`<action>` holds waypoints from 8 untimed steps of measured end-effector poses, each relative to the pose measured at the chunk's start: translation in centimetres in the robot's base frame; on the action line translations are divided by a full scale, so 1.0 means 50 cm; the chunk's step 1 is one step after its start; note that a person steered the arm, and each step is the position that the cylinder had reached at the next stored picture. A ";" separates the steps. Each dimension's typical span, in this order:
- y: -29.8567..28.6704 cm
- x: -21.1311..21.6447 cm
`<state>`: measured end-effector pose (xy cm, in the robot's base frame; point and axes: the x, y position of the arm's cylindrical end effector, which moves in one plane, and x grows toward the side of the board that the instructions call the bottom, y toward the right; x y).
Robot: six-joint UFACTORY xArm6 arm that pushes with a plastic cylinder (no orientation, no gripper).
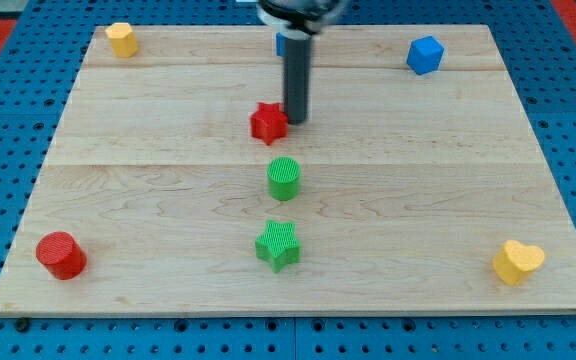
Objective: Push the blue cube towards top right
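The blue cube [425,54] sits near the view's top right of the wooden board [168,190]. My tip [296,121] is at the lower end of the dark rod, near the board's upper middle, just right of the red star [268,122] and almost touching it. The tip is far to the left of the blue cube and a little lower. A bit of another blue block [280,44] shows behind the rod at the top; its shape is hidden.
A yellow block [121,39] is at the top left. A green cylinder [284,178] and a green star [279,245] lie below the tip. A red cylinder [61,254] is at the bottom left, a yellow heart [518,261] at the bottom right.
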<state>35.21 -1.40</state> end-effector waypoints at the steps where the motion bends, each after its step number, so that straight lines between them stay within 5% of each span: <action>1: -0.032 -0.140; 3: -0.132 -0.269; 5: -0.061 -0.317; 8: 0.203 -0.296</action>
<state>20.40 8.74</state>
